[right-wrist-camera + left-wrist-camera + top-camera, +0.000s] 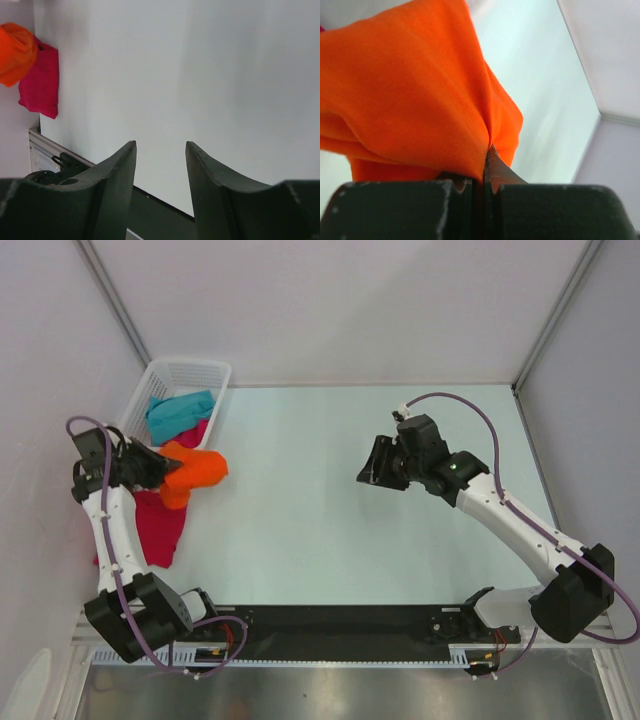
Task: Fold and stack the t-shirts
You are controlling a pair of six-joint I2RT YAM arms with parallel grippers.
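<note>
Left gripper (485, 167) tight, right gripper (160, 150) part open

A basket (190, 368) sits in the table's (330, 490) far left corner, a t-shirt (180, 412) in it. Before it, a bunched t-shirt (195, 472) overlaps a spread t-shirt (160, 525).

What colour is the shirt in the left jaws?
Bright orange t-shirt, best in left wrist view.
</note>
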